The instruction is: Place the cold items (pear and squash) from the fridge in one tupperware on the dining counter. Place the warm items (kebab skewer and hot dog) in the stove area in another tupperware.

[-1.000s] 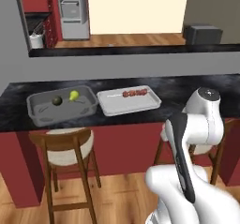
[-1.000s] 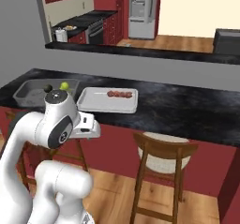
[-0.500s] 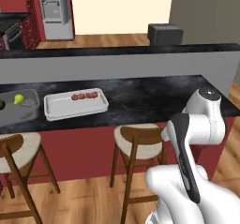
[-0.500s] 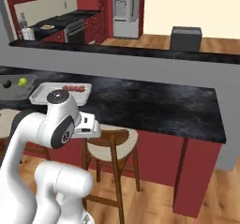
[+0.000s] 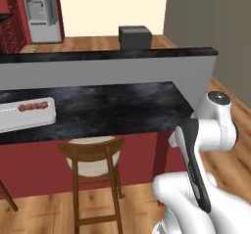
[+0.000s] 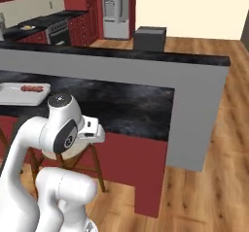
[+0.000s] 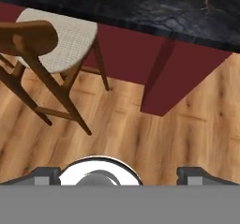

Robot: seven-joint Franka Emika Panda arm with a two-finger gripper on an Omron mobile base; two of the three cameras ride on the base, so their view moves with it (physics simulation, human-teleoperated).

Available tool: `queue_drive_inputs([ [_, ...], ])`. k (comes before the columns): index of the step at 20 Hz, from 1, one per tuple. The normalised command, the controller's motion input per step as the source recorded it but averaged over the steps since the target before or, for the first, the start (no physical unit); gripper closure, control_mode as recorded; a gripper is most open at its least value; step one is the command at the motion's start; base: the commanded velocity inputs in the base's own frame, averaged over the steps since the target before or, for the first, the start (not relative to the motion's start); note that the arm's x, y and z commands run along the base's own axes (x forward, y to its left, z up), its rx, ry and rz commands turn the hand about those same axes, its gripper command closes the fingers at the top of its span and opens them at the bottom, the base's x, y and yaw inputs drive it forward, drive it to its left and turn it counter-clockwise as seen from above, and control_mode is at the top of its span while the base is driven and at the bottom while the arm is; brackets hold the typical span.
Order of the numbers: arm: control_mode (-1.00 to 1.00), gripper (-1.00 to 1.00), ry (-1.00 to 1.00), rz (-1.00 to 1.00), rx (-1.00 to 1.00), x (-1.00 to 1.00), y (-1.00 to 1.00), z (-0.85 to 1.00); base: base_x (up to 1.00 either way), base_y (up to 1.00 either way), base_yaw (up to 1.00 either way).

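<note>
Shallow pale tray (image 5: 27, 114), long axis along black tabletop (image 5: 112, 105), far left; skewer (image 5: 32, 106) inside lies lengthwise. Gripper (image 7: 117, 175) jaws spread, empty, over wood floor (image 7: 126, 138).

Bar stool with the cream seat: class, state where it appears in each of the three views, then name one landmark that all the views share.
Left base view: the bar stool stands lower left of centre, against the counter's red base.
Right base view: lower left, mostly hidden behind the arm; the seat's edge and some wooden legs show.
Hand view: upper left, its cream seat seen from above.
Shared landmark: the dining counter, whose black marbled top lies just past the stool.
</note>
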Motion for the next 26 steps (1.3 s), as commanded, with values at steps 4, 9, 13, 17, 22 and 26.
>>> queue_drive_inputs([
  [4,1.0,-1.0,0.0,0.0,0.0,0.0,0.0,0.0,0.42,-1.0,0.06],
  [9,1.0,-1.0,0.0,0.0,0.0,0.0,0.0,0.0,0.33,-1.0,0.09],
  [13,1.0,-1.0,0.0,0.0,0.0,0.0,0.0,0.0,0.16,-1.0,0.11],
  [17,1.0,-1.0,0.0,0.0,0.0,0.0,0.0,0.0,0.03,-1.0,0.15],
  [22,1.0,-1.0,0.0,0.0,0.0,0.0,0.0,0.0,0.0,-1.0,0.29],
  [26,1.0,-1.0,0.0,0.0,0.0,0.0,0.0,0.0,0.06,-0.92,0.41],
])
